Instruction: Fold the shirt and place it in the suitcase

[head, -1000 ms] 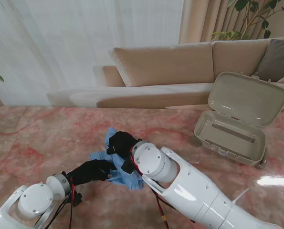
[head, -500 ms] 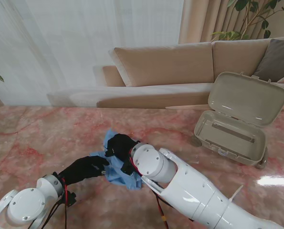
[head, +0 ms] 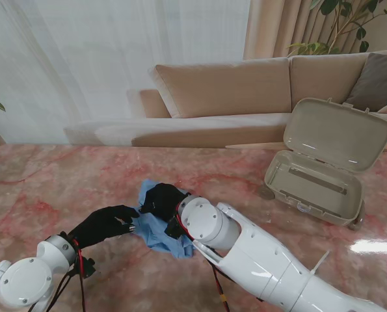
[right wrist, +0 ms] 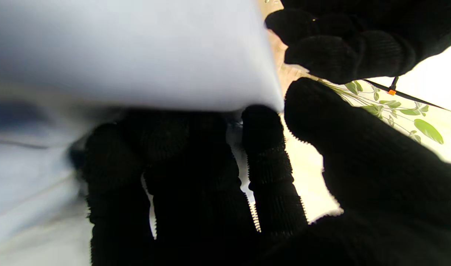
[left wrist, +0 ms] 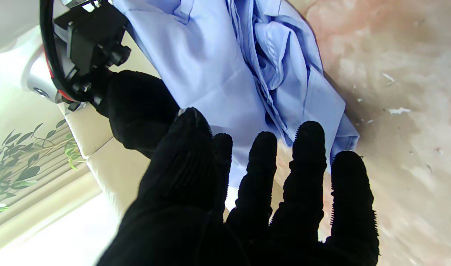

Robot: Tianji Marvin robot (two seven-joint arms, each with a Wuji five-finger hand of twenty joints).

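Open suitcase (head: 317, 182) sits well right of the shirt (head: 155, 229).

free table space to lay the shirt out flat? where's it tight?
Bare marble left of the left hand, and a strip between the shirt and the open suitcase. Also beyond the shirt, toward the table's far edge. Crowded near me: both hands meet at the shirt, with the right hand on it.
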